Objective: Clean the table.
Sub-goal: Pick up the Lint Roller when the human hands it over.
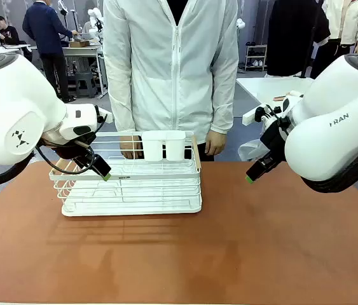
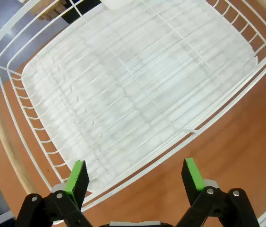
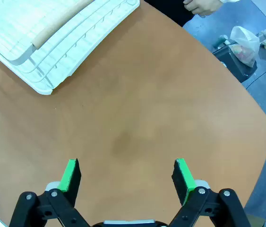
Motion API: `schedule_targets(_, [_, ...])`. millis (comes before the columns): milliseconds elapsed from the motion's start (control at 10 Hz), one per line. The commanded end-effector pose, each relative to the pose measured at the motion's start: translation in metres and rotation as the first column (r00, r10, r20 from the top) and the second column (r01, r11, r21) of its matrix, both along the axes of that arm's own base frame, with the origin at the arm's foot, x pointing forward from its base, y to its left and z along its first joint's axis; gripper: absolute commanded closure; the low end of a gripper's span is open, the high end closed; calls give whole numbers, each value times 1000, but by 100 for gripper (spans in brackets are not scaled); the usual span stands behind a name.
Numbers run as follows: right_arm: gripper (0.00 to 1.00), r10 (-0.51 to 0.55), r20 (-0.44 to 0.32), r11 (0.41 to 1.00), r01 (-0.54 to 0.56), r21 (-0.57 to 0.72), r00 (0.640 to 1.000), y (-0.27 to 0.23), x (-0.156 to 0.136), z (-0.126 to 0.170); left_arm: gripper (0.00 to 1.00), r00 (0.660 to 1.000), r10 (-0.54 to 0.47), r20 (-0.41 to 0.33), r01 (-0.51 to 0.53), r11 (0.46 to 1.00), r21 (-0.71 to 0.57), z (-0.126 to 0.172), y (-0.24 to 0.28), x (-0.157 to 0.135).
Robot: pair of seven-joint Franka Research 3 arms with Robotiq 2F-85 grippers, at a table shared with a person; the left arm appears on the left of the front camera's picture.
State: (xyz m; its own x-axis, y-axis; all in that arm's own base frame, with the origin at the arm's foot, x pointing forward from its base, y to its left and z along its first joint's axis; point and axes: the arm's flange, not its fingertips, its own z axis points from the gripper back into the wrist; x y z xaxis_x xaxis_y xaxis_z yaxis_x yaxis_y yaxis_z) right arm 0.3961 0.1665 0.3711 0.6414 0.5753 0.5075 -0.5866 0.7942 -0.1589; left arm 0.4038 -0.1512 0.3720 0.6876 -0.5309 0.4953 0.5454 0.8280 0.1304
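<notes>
The reddish-brown surface (image 1: 242, 241) spreads under both arms, carrying a white wire rack (image 1: 166, 204). The left claw (image 2: 135, 176), jaws apart, hangs over the rack's near rim; it should straddle one wire squarely before closing. The right claw (image 3: 128, 174) gapes above bare surface. The rack's white cups (image 1: 164, 147) may be empty; their insides are hidden.

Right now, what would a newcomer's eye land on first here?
A white wire rack sits left of centre on the reddish-brown table, with a person in a white jacket standing just behind it. The open left gripper hangs over the rack's edge; the open right gripper hangs above bare table.
</notes>
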Motion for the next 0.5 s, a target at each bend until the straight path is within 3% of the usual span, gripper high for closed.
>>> schedule_targets(0, [0, 0, 0, 1000, 0, 0, 1000, 0, 0, 0, 0, 1000, 0, 0, 0, 1000, 0, 0, 0, 0])
schedule_targets(400, [0, 0, 0, 1000, 0, 0, 1000, 0, 0, 0, 0, 1000, 0, 0, 0, 1000, 0, 0, 0, 0])
